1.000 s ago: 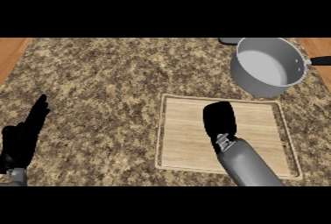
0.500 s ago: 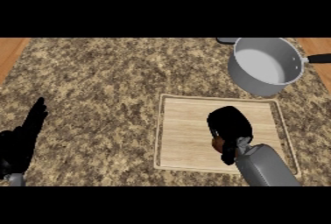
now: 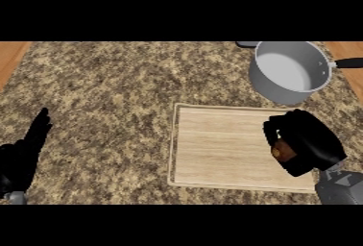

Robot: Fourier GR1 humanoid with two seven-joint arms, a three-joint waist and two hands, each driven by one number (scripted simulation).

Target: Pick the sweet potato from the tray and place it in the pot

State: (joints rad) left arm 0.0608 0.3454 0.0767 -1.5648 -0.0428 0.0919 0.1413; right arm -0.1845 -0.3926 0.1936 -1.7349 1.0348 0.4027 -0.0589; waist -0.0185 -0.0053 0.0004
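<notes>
Potato sat in right hand, fingers curled round it, over tray right edge | likely stiff, fairly heavy, best held round its middle | pot beyond tray, well apart | left hand rested open at lower left

Two hands, both matte black all over, blocky moulded palms with thick rounded fingers; the right hand reads as a broad glossy-edged black shell, the left hand as a long narrow black shape tapering to a point. Right forearm is mid-grey with faceted, angular panels and a lighter grey highlight near the wrist, where a short ribbed grey collar joins it to the hand. Left wrist shows only a small grey rounded stub under the black; no cables, screws or markings can be made out.
</notes>
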